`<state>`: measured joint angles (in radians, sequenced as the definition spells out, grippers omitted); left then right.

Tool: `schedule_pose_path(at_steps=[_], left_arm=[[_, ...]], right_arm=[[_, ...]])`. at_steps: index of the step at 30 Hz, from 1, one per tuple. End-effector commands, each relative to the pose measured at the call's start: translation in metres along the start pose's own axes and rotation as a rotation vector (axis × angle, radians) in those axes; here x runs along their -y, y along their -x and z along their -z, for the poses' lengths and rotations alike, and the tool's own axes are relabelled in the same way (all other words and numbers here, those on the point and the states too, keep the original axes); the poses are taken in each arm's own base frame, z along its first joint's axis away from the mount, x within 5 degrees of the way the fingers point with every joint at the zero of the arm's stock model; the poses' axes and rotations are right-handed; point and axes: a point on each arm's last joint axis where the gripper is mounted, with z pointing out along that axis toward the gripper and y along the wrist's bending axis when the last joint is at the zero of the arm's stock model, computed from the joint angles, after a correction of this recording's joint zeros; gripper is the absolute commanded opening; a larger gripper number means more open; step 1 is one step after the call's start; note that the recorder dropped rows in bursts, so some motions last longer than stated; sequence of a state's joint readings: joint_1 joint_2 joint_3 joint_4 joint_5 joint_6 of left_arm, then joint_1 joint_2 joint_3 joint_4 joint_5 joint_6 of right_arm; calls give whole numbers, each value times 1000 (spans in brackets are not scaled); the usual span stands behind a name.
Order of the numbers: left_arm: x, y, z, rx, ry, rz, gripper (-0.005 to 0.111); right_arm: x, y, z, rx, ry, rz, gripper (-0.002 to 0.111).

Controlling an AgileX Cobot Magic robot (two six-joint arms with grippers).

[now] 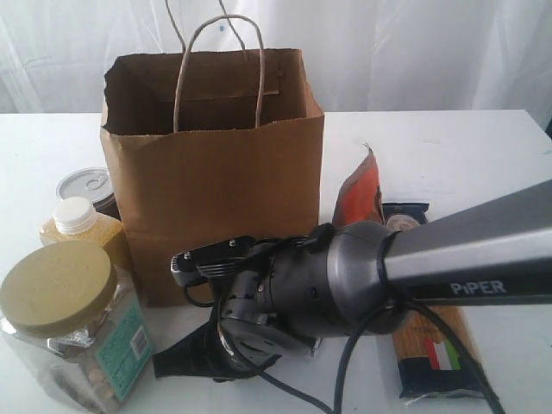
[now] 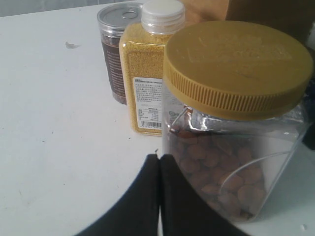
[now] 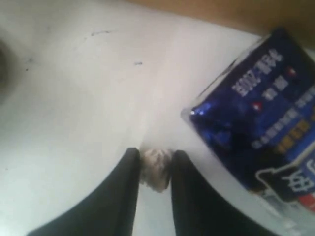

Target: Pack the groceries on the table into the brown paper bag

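Observation:
The brown paper bag (image 1: 216,164) stands open in the middle of the table (image 1: 448,147). Left of it are the tan-lidded clear jar (image 1: 65,328), the yellow white-capped bottle (image 1: 78,228) and the tin can (image 1: 86,185). The brown-orange pouch (image 1: 360,197) and the spaghetti packet (image 1: 435,345) lie right of the bag. My right gripper (image 3: 155,155) is closing on a tiny white lump (image 3: 155,169), beside a dark blue printed pack (image 3: 256,123). My left gripper (image 2: 159,157) is shut with nothing in it, right next to the jar (image 2: 231,128). The small carton is not identifiable.
The right arm (image 1: 414,267) stretches across the front of the bag and hides the table below it. The bottle (image 2: 147,73) and can (image 2: 115,44) stand close together behind the jar. White curtain hangs behind the table.

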<state>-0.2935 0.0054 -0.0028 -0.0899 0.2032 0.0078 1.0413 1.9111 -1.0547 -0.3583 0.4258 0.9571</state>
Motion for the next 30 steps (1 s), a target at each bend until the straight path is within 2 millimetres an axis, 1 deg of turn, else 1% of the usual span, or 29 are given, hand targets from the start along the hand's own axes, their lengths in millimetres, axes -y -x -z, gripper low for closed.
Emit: schedule_pose_path(at_steps=[1, 3, 6, 7, 9, 10, 13, 15, 16, 19, 22, 24, 27, 30], left_arm=[[0, -1, 0, 4, 2, 14, 0], [0, -1, 0, 4, 2, 14, 0], [0, -1, 0, 4, 2, 14, 0], [0, -1, 0, 4, 2, 14, 0], [0, -1, 0, 4, 2, 14, 0], [0, -1, 0, 4, 2, 14, 0], [0, -1, 0, 4, 2, 14, 0], [0, -1, 0, 4, 2, 14, 0], [0, -1, 0, 4, 2, 14, 0], [0, -1, 0, 4, 2, 14, 0], [0, -1, 0, 4, 2, 14, 0], [0, -1, 0, 4, 2, 14, 0], [0, -1, 0, 4, 2, 14, 0], [0, -1, 0, 4, 2, 14, 0]], right_arm=[[-1, 5, 10, 27, 19, 45, 14], [-4, 7, 21, 49, 35, 65, 12], [-10, 8, 46, 89, 63, 131, 10], [-14, 8, 59, 112, 82, 162, 10], [-21, 6, 78, 151, 115, 229, 10], [-25, 8, 94, 191, 145, 262, 10], [-33, 11, 134, 287, 211, 329, 10], [-34, 17, 158, 349, 245, 336, 10], [-35, 22, 172, 391, 265, 331, 10], [-34, 35, 205, 503, 279, 352, 10], [-34, 49, 233, 600, 261, 376, 10], [-33, 59, 248, 657, 220, 395, 10], [-35, 74, 266, 726, 166, 406, 10], [-34, 90, 270, 736, 112, 381, 10]])
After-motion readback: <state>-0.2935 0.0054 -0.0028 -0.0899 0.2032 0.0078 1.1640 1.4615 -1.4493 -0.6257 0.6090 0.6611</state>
